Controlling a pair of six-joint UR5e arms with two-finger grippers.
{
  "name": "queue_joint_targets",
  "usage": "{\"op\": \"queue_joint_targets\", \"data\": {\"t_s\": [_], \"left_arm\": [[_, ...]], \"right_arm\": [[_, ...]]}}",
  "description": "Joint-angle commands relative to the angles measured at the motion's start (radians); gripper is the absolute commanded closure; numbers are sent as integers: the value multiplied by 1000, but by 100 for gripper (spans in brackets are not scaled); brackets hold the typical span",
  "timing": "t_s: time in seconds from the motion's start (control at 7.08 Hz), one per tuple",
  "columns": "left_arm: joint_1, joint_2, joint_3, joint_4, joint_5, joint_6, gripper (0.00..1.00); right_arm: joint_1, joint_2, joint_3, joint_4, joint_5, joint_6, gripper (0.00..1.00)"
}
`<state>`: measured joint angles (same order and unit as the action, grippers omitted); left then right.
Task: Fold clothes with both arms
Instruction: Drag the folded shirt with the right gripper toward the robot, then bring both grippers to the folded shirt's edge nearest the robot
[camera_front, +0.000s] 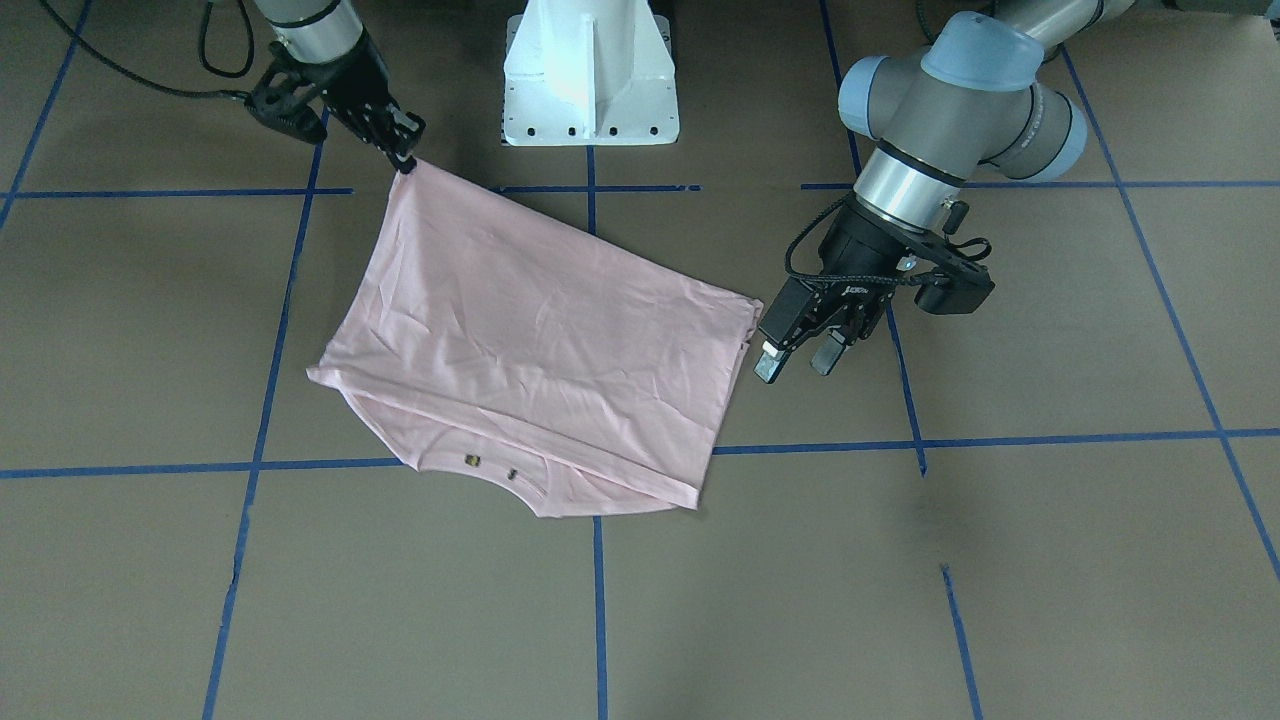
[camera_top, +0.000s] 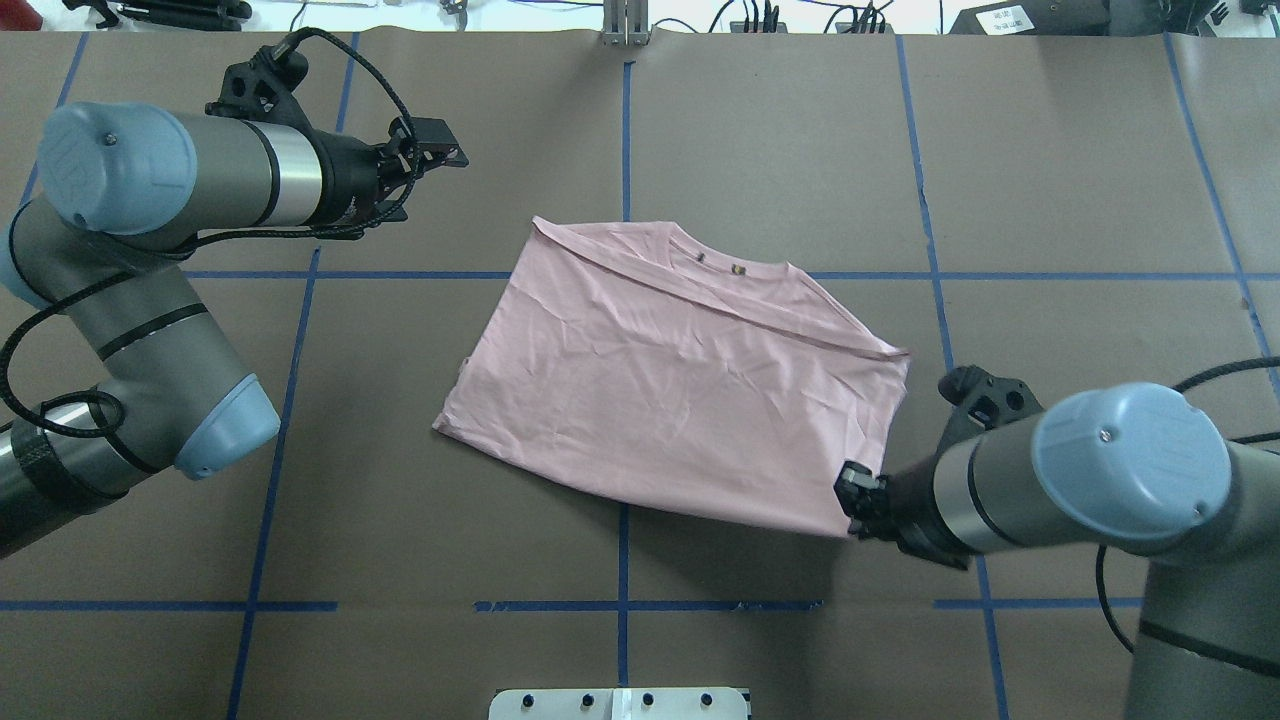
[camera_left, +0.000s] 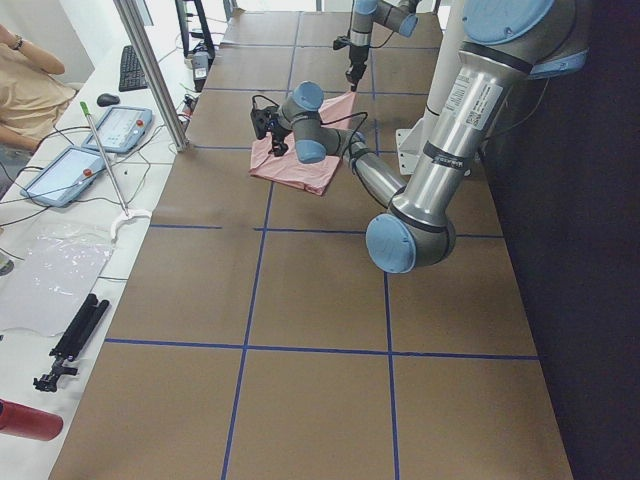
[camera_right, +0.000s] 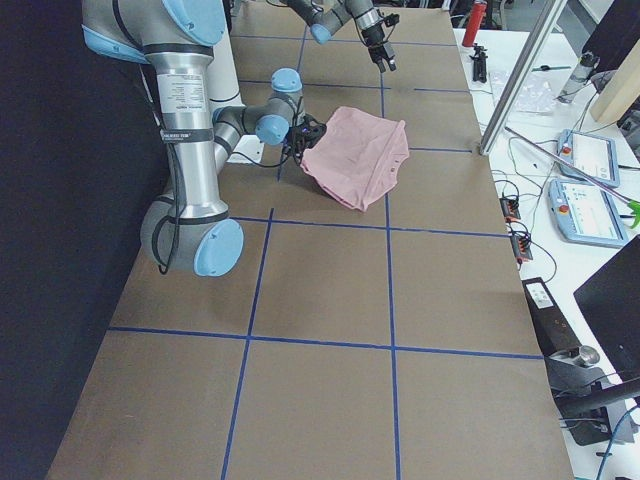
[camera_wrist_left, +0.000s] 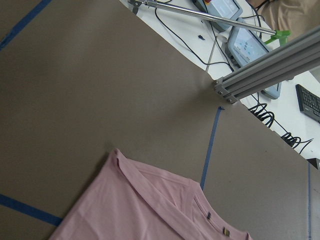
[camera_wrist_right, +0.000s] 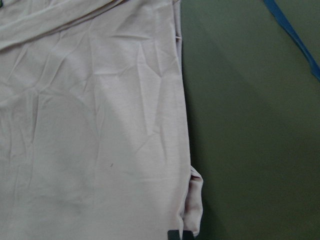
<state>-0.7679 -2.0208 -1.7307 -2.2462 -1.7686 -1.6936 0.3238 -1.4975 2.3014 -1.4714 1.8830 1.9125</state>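
The pale pink T-shirt lies folded on the brown table, collar and small tags toward the far side; its print is hidden. It also shows in the overhead view and both wrist views. My right gripper is shut on the shirt's near corner, on the robot's right, and holds it slightly off the table. My left gripper is open and empty, raised above the table just off the shirt's left edge, not touching it.
The white pedestal base stands at the robot's edge of the table. Blue tape lines grid the brown surface. An aluminium post, tablets and cables sit along the far edge beside a seated operator.
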Motion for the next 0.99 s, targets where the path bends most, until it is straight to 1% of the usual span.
{"op": "queue_joint_targets", "data": {"t_s": [0.0, 0.14, 0.28, 0.42, 0.56, 0.71, 0.85], "left_arm": [[12, -1, -3, 0, -52, 0, 0], [30, -4, -4, -1, -84, -3, 0], [83, 2, -35, 11, -86, -3, 0], [149, -2, -53, 139, -83, -3, 0], [223, 7, -122, 243, -65, -3, 0], [286, 71, -207, 302, -64, -6, 2], [345, 73, -220, 385, -28, -59, 4]], "right_arm": [[-244, -82, 85, -17, 53, 167, 33], [-300, -79, 61, -18, 35, 203, 0], [-304, -76, 46, -15, 10, 204, 0], [-296, -64, 44, -14, -28, 203, 0], [-229, -37, 46, -12, -34, 197, 0], [-130, 38, 35, -12, -35, 191, 0], [-39, 95, 24, -4, -41, 186, 0]]}}
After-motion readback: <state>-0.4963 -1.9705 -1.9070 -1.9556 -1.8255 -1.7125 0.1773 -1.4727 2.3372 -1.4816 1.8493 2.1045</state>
